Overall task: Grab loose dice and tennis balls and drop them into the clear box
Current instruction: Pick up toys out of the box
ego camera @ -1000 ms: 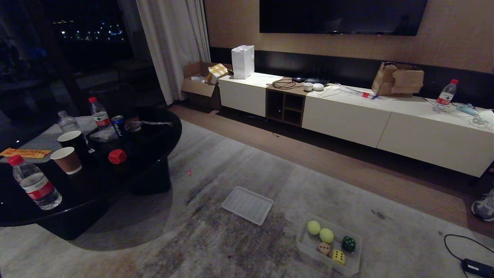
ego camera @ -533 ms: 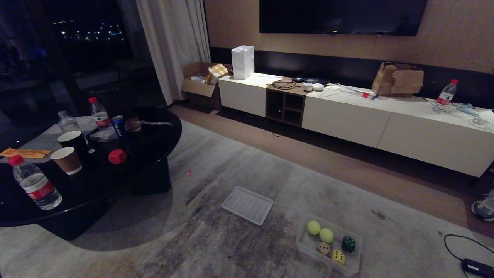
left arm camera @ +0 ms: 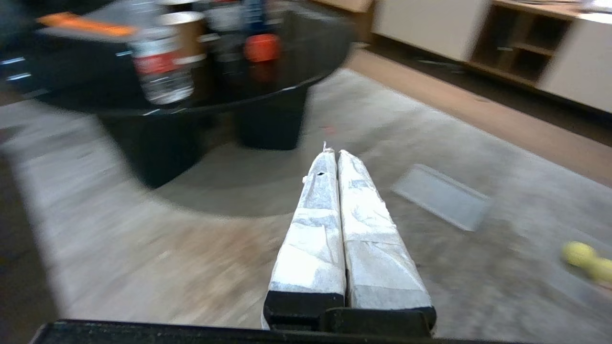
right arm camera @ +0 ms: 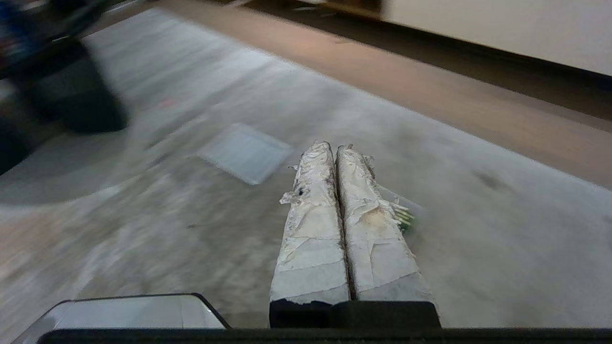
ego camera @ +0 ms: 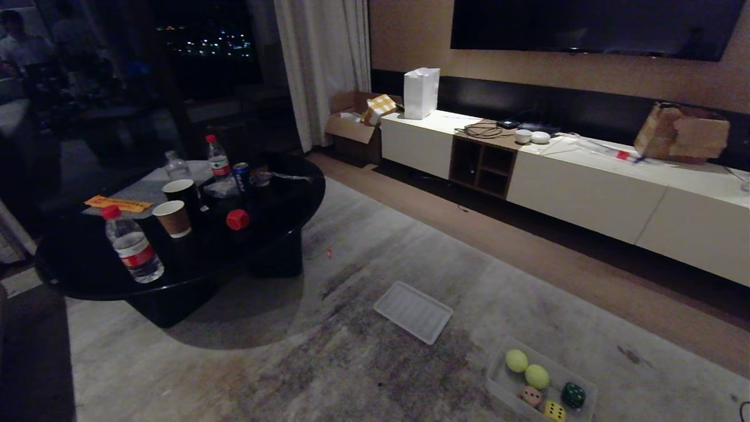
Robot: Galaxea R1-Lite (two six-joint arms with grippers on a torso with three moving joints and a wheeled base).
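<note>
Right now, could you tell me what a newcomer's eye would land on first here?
Probably the clear box on the rug at the robot's front right, holding two tennis balls and three dice. Next, the black table on the left, crowded with bottles and cups, and the ribbed lid lying between them.

No legible text on bottles, can or elsewhere.

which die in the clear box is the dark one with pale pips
The green die, at the right side of the clear box; the pinkish-tan die and yellow die are light with black pips.
</note>
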